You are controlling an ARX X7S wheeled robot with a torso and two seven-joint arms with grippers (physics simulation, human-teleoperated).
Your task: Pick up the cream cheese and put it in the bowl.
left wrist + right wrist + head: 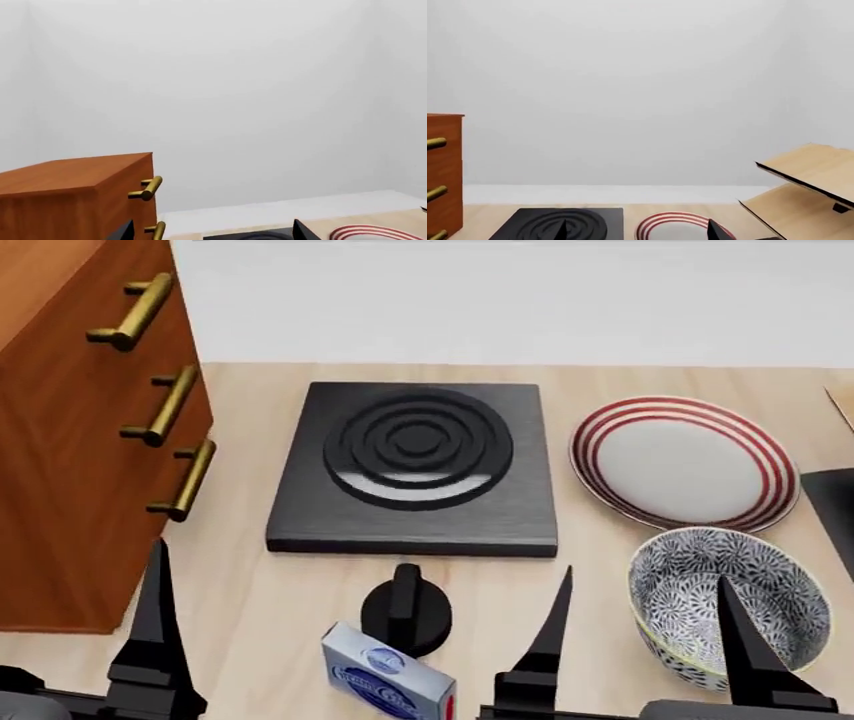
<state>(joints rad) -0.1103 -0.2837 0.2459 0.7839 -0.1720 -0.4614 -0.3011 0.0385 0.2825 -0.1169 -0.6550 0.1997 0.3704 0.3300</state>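
Near the front edge of the tabletop [267,600], the cream cheese [387,680] lies flat and untouched, its blue oval logo facing up and its red end toward the robot's right, just in front of a black knob [406,612] that belongs to the hotplate [416,465]. The bowl [727,602] stands well apart to the robot's right, empty, with the red-striped plate [683,460] behind it. Left hand [354,640] and right hand [638,640] both hover with fingers spread wide, holding nothing; the left hand is off to the left of the box. The step in hand appears to be the reach. A sound grasp would move the left hand right, over the box, lower it, turn the wrist so the fingers close across the box's narrow sides, and stay clear of the knob behind it. A flat box likely needs a low grip, or it may slip when lifted toward the bowl.
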